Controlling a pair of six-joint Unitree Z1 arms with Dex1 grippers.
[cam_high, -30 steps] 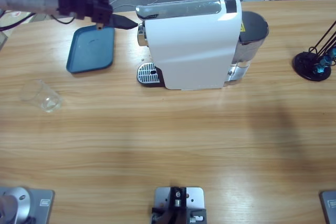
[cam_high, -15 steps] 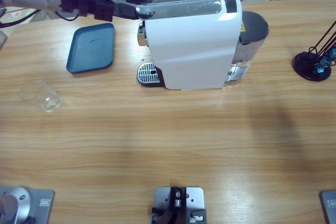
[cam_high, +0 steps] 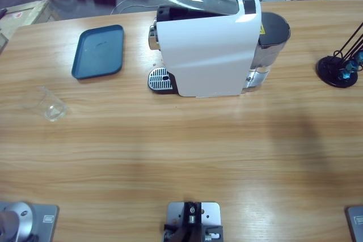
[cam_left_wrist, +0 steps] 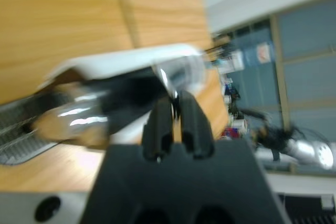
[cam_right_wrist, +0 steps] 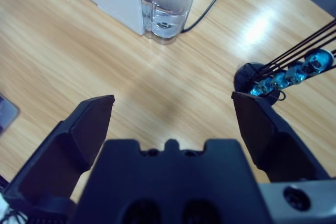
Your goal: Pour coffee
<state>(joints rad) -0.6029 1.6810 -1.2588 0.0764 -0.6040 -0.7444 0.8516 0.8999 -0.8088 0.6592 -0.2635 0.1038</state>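
Currently left end effector [cam_left_wrist: 173,100] narrow, pinched at tip of silver curved lever lid [cam_high: 193,1], raised at an angle over white boxy coffee machine [cam_high: 210,55]. Right end effector [cam_right_wrist: 172,100] spread wide, holding nothing, hanging over bare wooden counter [cam_high: 181,157]. No brewed coffee visible anywhere. Small clear glass tumbler [cam_high: 48,105] looks empty, well apart from left end effector, in front of flat blue plastic tray [cam_high: 99,51], not on grey drip grille [cam_high: 160,79]. Risks: thin grip slipping so lid drops shut; brewing onto the grille with no tumbler below; shoving the machine by pulling too hard.
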